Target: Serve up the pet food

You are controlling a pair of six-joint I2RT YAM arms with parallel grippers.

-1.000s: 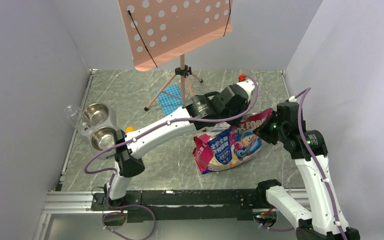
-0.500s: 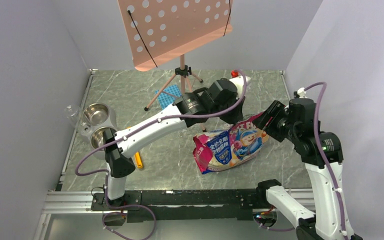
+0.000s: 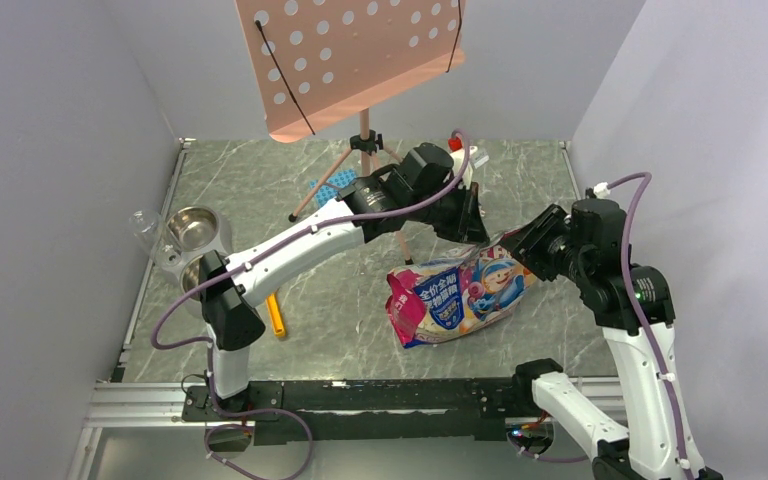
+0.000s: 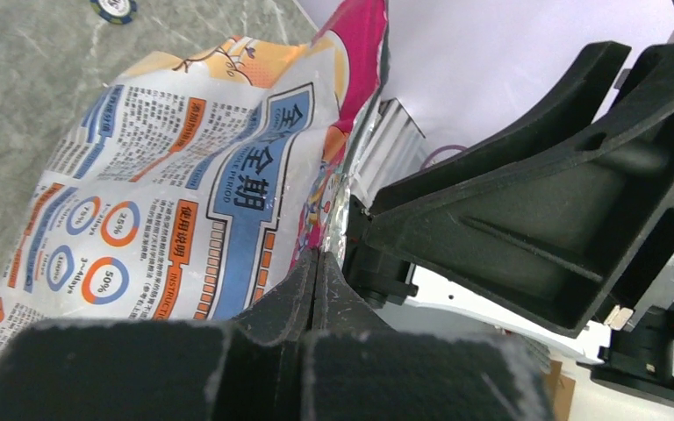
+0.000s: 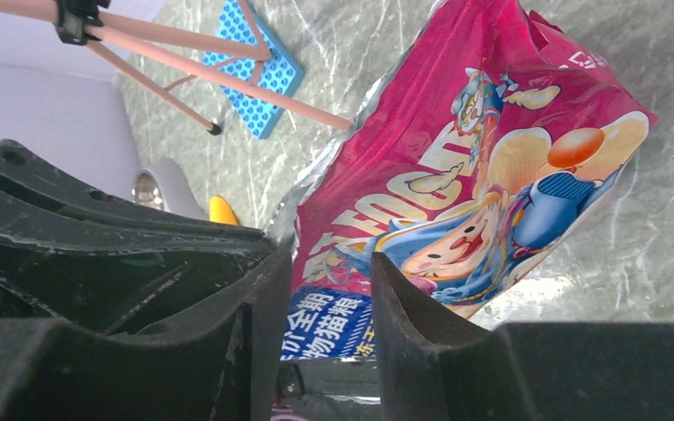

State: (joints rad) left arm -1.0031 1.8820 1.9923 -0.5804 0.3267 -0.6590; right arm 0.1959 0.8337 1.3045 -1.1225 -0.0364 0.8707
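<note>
Left claw (image 4: 316, 263) was pressed tight together, tips right against the foil bag (image 4: 184, 184); whether foil was pinched between them, I couldn't tell. Right claw (image 5: 331, 259) stood apart, the bag showing through the gap just ahead, a blue mat (image 5: 259, 66) beyond. The pet food stayed hidden from me.

Grey marbled desk (image 3: 340, 335): printed bag (image 3: 455, 295) right of centre, yellow scoop (image 3: 276, 316) lower left, twin steel bowls (image 3: 192, 230) left edge, blue mat (image 3: 335, 190) and tripod (image 3: 365, 150) upper centre.

Shut left tool (image 4: 316, 267) beside printed foil bag (image 4: 184, 167); marble tabletop (image 4: 17, 88) behind
</note>
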